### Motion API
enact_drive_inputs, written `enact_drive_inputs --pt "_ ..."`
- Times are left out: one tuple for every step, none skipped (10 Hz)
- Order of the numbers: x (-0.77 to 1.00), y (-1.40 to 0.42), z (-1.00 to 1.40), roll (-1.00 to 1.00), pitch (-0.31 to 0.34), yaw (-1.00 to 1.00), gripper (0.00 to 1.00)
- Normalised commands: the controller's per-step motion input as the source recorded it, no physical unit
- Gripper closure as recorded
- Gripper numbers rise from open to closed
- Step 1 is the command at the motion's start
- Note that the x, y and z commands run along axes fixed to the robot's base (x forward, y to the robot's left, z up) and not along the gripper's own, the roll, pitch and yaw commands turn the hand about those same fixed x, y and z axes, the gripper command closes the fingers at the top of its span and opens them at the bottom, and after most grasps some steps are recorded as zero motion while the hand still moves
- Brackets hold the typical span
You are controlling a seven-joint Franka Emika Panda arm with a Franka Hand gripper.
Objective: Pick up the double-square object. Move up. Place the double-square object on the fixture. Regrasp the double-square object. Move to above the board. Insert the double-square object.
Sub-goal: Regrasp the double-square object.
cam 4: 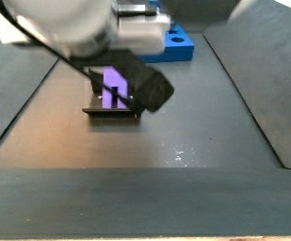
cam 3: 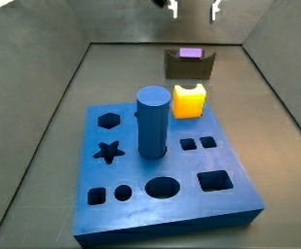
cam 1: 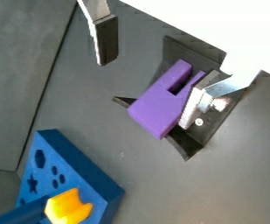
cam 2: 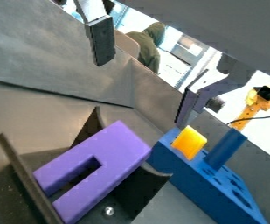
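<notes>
Your gripper (cam 3: 193, 9) hangs high over the far end of the floor with its fingers (cam 1: 102, 39) spread wide and nothing between them; both wrist views show the two plates well apart; the purple block (cam 1: 166, 99) rests tilted in the dark fixture (cam 3: 188, 65), leaning on the upright, solid end uppermost as far as a wrist view (cam 2: 90, 171) shows; so the step in hand looks like the regrasp. Come straight down, keep the fingers wide until the pads bracket the block's flat sides, and close clear of the bracket; grip away from the two prongs, since they must enter the board (cam 3: 166, 209). The yellow cube (cam 3: 189, 99) and blue cylinder (cam 3: 153, 122) stand on the board nearer in a side view; lift high before crossing.
</notes>
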Motion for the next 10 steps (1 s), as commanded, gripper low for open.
enact_drive_inputs --pt "-0.09 -1.00 0.82 1.00 0.047 0.01 0.00" --pt "-0.08 -1.00 0.81 1.00 0.046 0.01 0.00" --pt "-0.11 -1.00 0.79 1.00 0.036 0.01 0.00" --pt "-0.14 -1.00 0.70 1.00 0.025 0.01 0.00" --pt "-0.12 -0.90 0.54 1.00 0.021 0.01 0.00" --pt "-0.08 -0.74 0.32 1.00 0.020 0.01 0.00" --pt "-0.05 -0.57 0.12 1.00 0.018 0.01 0.00" --pt "-0.02 -0.32 0.05 1.00 0.017 0.01 0.00" --pt "-0.03 -0.11 0.03 1.00 0.014 0.01 0.00" --pt "-0.03 -0.01 0.02 1.00 0.010 0.01 0.00"
